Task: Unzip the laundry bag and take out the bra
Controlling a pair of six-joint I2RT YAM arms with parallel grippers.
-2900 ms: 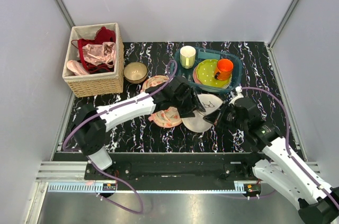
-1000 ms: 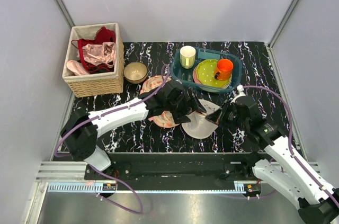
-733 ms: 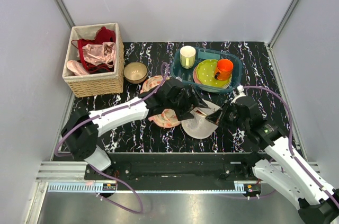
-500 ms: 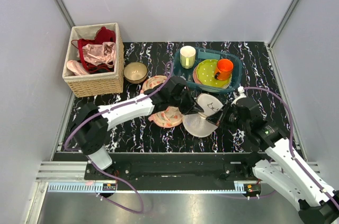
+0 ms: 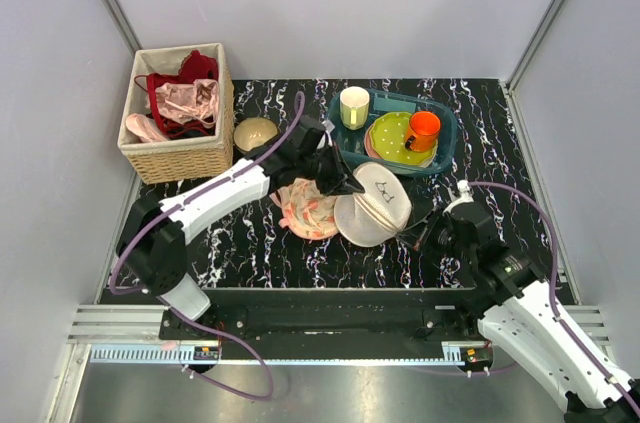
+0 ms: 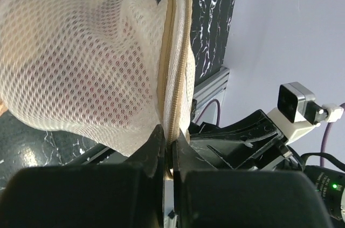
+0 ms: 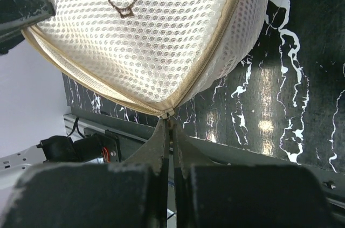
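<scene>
Right gripper is pinched shut on the zip, probably its pull. The laundry bag is tipped up between both arms, beside the peach cloth. Left gripper is clamped on the rim. I'd hold the rim taut and drag along the curve. Only the wrist cams show the closed teeth.

a black surface with white marbling carries everything. at far left stands a square woven wicker basket heaped with red and pink garments, and just beside it a small beige bowl. a peach floral-print cloth lies nearer the front. a teal plastic tray at the back holds a cream cup, a green spotted plate and an orange mug on that plate.
</scene>
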